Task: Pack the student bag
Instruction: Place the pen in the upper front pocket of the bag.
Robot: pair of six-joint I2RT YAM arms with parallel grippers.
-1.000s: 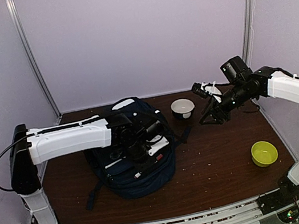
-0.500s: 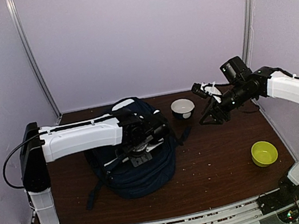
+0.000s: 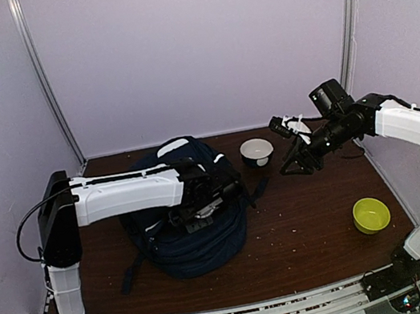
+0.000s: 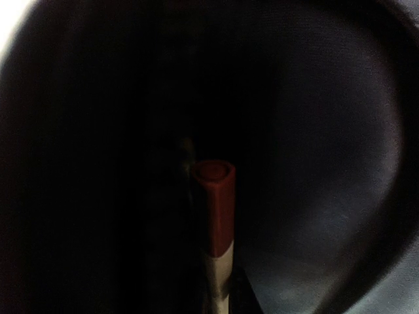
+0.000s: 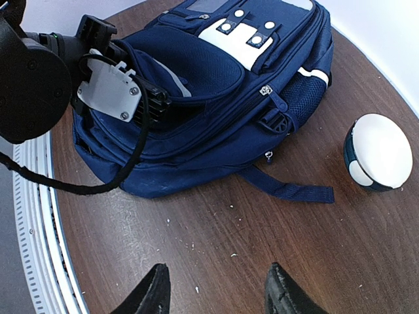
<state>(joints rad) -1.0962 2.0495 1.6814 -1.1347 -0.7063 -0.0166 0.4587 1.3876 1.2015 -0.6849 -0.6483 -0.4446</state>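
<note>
The navy-blue student bag (image 3: 197,245) lies on the brown table left of centre, and it also fills the top of the right wrist view (image 5: 216,131). My left gripper (image 3: 206,205) reaches into the bag's open top pocket. In the left wrist view it is in the dark inside, shut (image 4: 219,291) on a marker (image 4: 216,209) with a red cap and a white body. My right gripper (image 3: 291,167) hovers open and empty over bare table to the right of the bag, its fingertips (image 5: 154,291) half apart.
A white bowl with a dark base (image 3: 256,150) stands behind and right of the bag, also in the right wrist view (image 5: 378,152). A yellow-green bowl (image 3: 371,214) sits at the front right. A bag strap (image 5: 291,190) trails onto the table. Small crumbs dot the wood.
My left arm has reached farther back and its gripper has gone deeper into the bag's pocket. The right arm has not moved.
</note>
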